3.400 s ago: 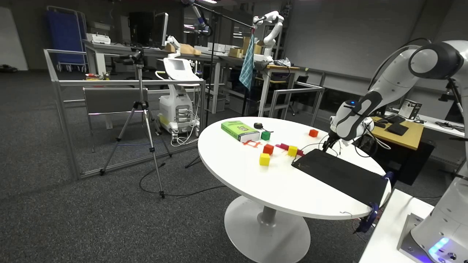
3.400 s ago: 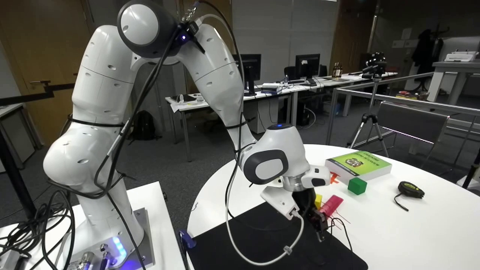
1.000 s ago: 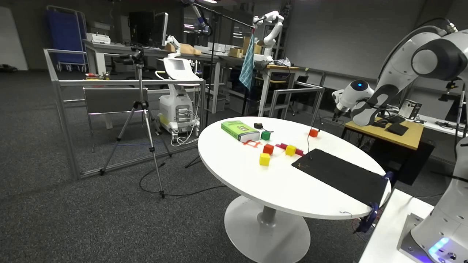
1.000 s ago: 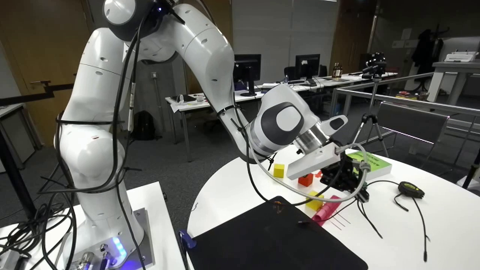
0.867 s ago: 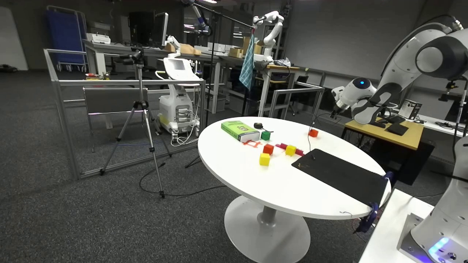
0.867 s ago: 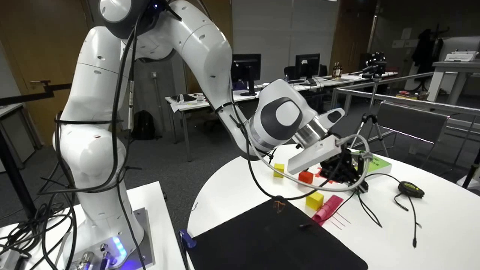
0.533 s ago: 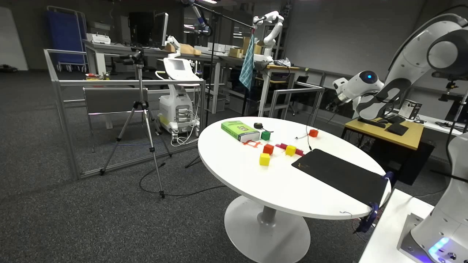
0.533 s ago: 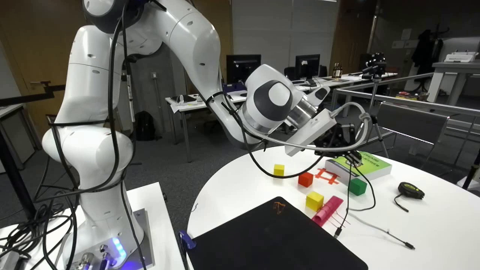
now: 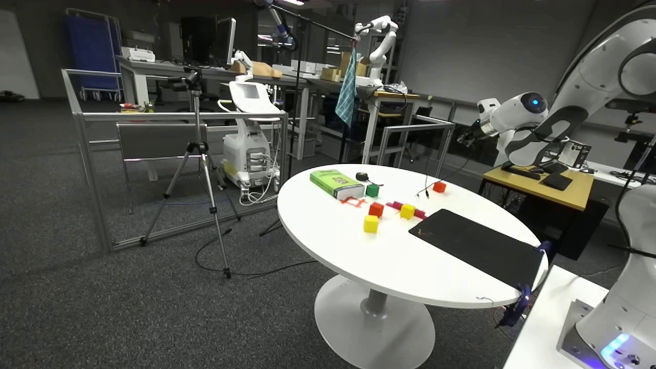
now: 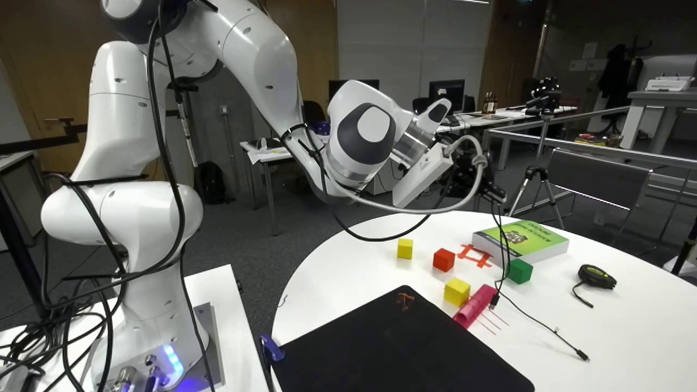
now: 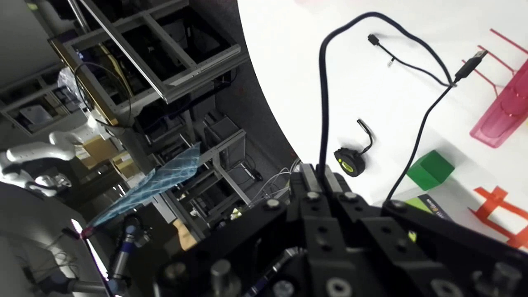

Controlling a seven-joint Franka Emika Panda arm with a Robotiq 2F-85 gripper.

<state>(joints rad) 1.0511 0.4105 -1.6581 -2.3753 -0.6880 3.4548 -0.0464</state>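
the fingers point(image 11: 332, 181) are pinched together on a black cable point(image 11: 324, 103), its plug ends point(image 11: 471, 67) hanging low over the white counter point(image 10: 348, 272). on it sit a black tape measure point(image 11: 350, 161) with an unreadable yellow label point(image 11: 347, 166), a green cube point(image 11: 430, 170) and, just beside, a green book point(image 10: 520, 237) whose cover shows "interview".

Wrist view — cable point(image 11: 324, 103) partly hidden by end effector point(image 11: 320, 175); pink piece point(image 11: 505, 109) cut off (right edge).

arm point(image 10: 258, 54) is wht w/ dk grey rings point(image 10: 347, 133), blk cables point(image 10: 154, 109); end effector point(image 11: 319, 168) blk w/ silver screws point(image 11: 312, 195).
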